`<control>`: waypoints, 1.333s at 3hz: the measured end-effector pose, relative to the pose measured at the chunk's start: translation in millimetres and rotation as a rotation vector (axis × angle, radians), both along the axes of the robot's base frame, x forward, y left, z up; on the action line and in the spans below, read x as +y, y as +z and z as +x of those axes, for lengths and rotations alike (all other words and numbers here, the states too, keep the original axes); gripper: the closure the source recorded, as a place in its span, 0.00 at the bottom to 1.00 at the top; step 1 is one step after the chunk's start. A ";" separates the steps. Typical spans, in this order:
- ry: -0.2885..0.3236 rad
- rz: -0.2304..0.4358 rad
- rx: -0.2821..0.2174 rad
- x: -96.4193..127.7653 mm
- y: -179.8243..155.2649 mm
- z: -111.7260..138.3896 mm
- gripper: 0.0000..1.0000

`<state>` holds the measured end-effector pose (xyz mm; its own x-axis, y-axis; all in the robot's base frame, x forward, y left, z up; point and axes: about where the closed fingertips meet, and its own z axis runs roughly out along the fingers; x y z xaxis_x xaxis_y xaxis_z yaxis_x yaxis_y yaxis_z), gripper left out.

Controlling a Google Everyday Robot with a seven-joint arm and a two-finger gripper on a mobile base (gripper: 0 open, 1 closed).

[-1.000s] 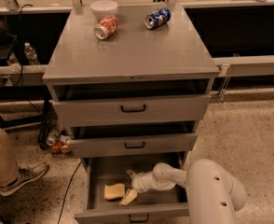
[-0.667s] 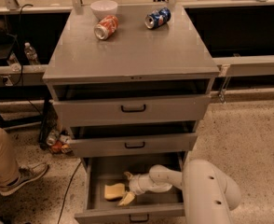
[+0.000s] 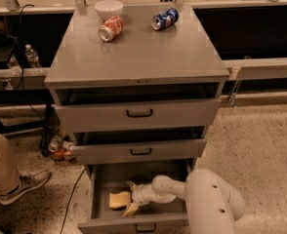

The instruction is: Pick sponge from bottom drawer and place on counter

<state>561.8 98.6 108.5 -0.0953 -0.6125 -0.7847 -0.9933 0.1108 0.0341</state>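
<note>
The bottom drawer point(image 3: 100, 189) is pulled out at the foot of the grey cabinet. The pale yellow-tan sponge point(image 3: 119, 199) lies on its floor, left of centre. My cream gripper point(image 3: 130, 198) reaches into the drawer from the right, open, with one finger above the sponge's right end and one below it, close around that end. The counter point(image 3: 138, 52) is the flat grey top of the cabinet.
A white bowl point(image 3: 108, 8), a red can point(image 3: 110, 28) on its side and a blue can point(image 3: 164, 19) on its side sit at the back of the counter. The two upper drawers are slightly open. A person's leg and shoe point(image 3: 22, 185) are at the lower left.
My gripper has moved left inside the drawer, closing in on the sponge's right end. The sponge has not moved.
</note>
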 end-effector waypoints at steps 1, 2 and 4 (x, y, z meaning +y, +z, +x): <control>0.004 0.009 -0.044 3.6 3.7 3.5 0.31; 0.001 0.017 -0.068 0.9 10.7 3.8 0.53; -0.015 0.185 -0.145 -19.6 51.5 14.1 1.00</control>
